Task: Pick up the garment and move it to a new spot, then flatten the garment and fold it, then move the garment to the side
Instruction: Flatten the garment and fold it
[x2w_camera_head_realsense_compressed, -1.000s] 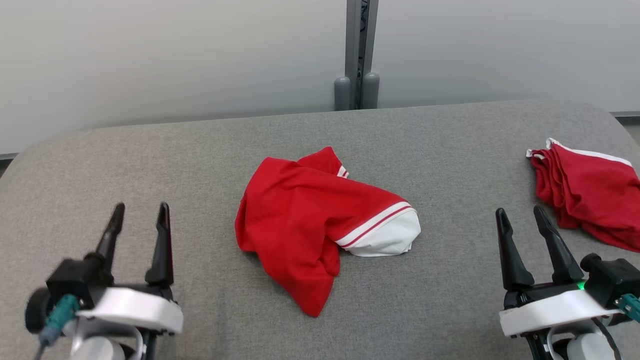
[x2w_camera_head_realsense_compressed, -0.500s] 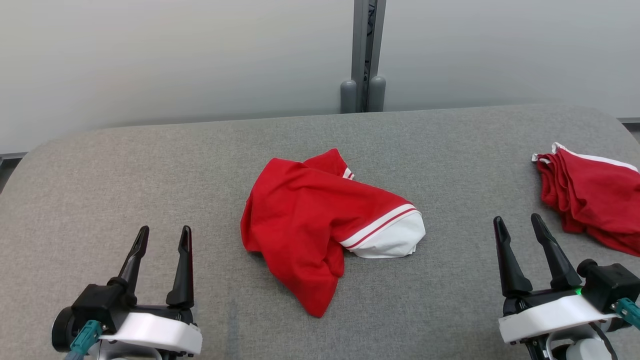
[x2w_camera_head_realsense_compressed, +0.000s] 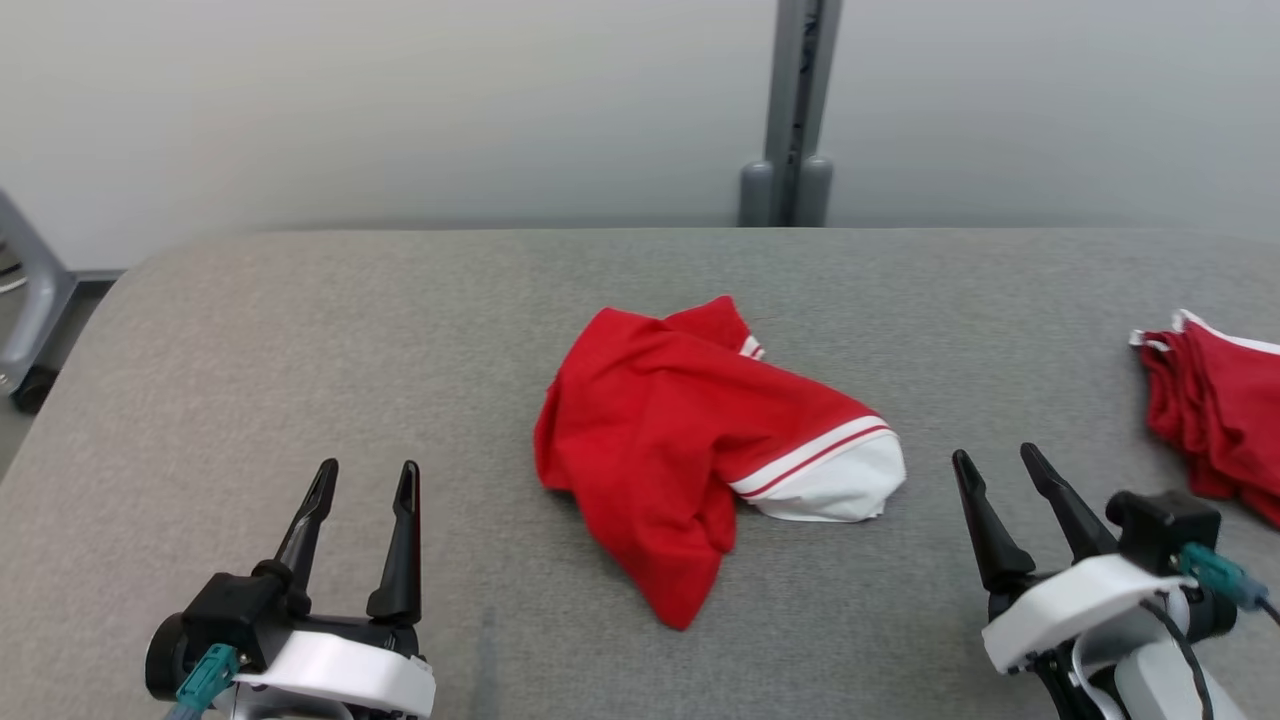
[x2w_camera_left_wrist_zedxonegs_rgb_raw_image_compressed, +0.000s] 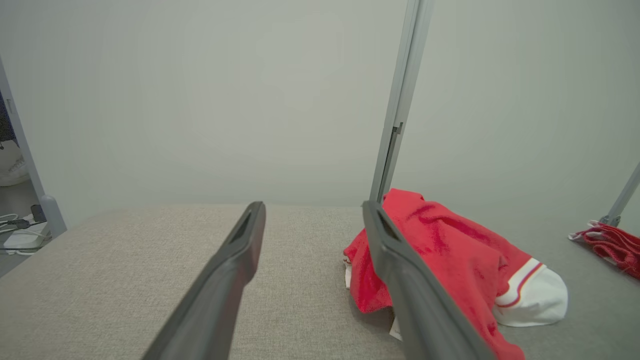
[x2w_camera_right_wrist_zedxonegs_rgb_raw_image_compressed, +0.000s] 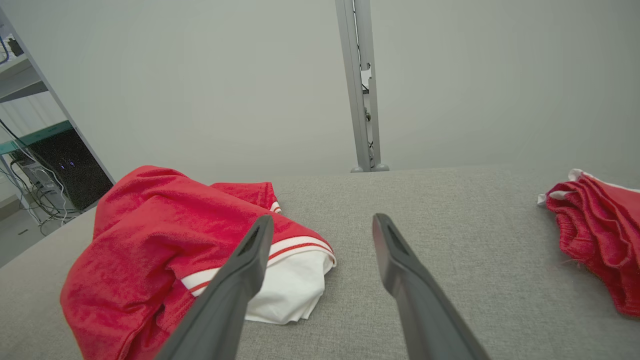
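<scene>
Our left claw (x2w_camera_head_realsense_compressed: 369, 467) and right claw (x2w_camera_head_realsense_compressed: 996, 454) both gape wide, holding nothing, low over the grey surface (x2w_camera_head_realsense_compressed: 300, 330). Between them the garment (x2w_camera_head_realsense_compressed: 690, 440) lies crumpled mid-surface, touching neither. A red pile (x2w_camera_head_realsense_compressed: 1215, 410) sits far right.

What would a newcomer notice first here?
A crumpled red-and-white garment lies at the middle of the grey fabric-covered table. A second red garment pile sits at the table's right edge. The left gripper and right gripper stand open and empty at the near corners, apart from both.
</scene>
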